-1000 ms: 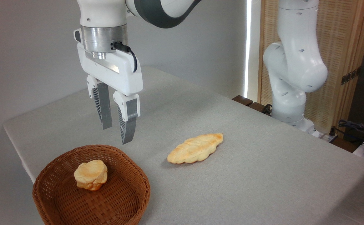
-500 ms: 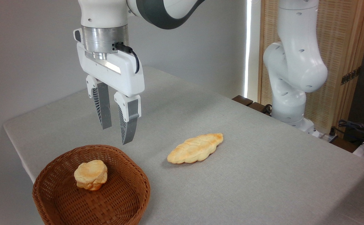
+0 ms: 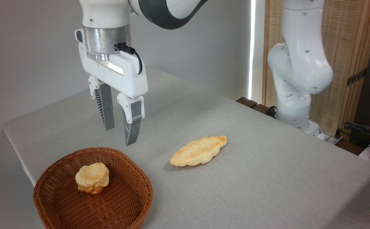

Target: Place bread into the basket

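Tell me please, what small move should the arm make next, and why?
Probably shift the gripper to the right in the picture, until it is over the bread, before it goes down. The fingers hang empty, wide apart, above the far rim of the basket, which holds only a small bun. The bread lies on the table, outside the basket.

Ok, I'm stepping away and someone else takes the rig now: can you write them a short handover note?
Gripper: empty, fingers wide apart, hanging in the air above the far rim of the basket.
Bread: flat on the table, right of the basket, untouched.
Small round bun: already in the basket.
Done: nothing yet for the long bread.
Left: move over it, grasp it, place it in the basket.
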`<control>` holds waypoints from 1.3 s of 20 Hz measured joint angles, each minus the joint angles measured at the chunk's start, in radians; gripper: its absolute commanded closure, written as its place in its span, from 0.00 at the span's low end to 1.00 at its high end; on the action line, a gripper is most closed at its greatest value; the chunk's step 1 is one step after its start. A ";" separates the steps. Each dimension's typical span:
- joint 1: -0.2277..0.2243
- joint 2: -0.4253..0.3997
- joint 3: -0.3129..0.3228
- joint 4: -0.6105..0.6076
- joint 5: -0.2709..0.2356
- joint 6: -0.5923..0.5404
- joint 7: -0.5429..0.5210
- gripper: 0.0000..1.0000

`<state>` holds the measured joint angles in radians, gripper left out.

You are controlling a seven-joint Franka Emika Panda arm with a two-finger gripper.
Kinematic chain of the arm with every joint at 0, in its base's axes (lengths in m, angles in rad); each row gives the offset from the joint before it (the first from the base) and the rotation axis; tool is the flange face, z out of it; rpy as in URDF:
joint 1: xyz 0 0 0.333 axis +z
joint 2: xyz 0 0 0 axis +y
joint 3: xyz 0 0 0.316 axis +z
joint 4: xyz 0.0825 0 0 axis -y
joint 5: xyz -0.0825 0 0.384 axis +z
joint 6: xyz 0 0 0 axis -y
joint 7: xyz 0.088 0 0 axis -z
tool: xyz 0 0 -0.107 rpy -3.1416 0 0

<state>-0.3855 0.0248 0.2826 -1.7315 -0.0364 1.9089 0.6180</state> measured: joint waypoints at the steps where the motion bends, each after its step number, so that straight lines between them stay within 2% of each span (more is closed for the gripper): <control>1: 0.000 -0.001 -0.001 -0.001 -0.001 -0.004 0.000 0.00; 6: -0.003 -0.025 -0.003 -0.038 -0.002 -0.043 0.000 0.00; 15: -0.009 -0.097 -0.004 -0.228 -0.002 -0.062 0.007 0.00; 19: -0.009 -0.107 -0.004 -0.289 -0.002 -0.062 0.054 0.00; 26: -0.007 -0.119 0.001 -0.374 -0.001 -0.062 0.215 0.00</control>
<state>-0.3929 -0.0938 0.2833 -2.1058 -0.0379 1.8474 0.8333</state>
